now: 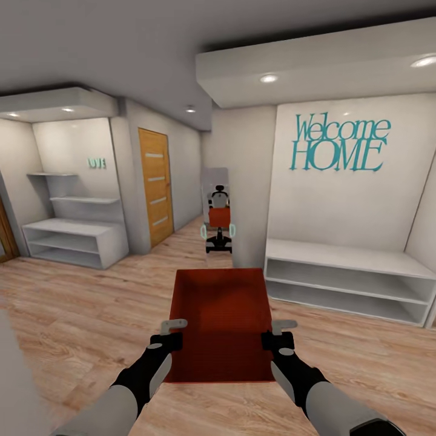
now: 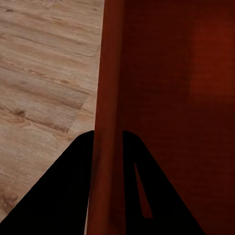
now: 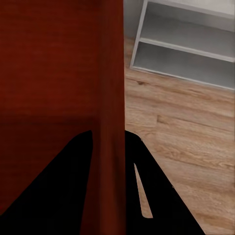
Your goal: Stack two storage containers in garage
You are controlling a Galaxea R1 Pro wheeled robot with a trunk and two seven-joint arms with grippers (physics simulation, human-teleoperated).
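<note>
The head view takes in a hallway: a light wood-plank floor (image 1: 79, 309) across the lower half of the frame, pale walls, and a white low shelf unit (image 1: 345, 281) at the right under teal "Welcome HOME" lettering (image 1: 339, 145) in the upper right. A second white shelf unit (image 1: 75, 239) stands at the left, with a wooden panel door (image 1: 154, 184) just right of it. At centre, a tall mirror (image 1: 217, 209) shows the robot's reflection carrying an orange-red box.

The storage container (image 1: 221, 324) sits in the lower centre of the head view, held up between the two arms above the plank floor, its open top facing the camera. Its finely ribbed inside is bare; nothing lies in it.

The left claw (image 1: 171, 340) clasps the container's left wall and the right claw (image 1: 277, 339) clasps its right wall. The wrist views show what the head view cannot: in the left wrist view the thin wall of the container (image 2: 110, 98) runs between the two dark fingers (image 2: 63, 196), one on each face, and the left claw (image 2: 108, 147) is clenched on it. The right wrist view shows the same grip, the right claw (image 3: 108, 147) clenched on the container wall (image 3: 112, 73), with the plank floor and part of the right-hand shelf unit (image 3: 186, 44) beyond.
</note>
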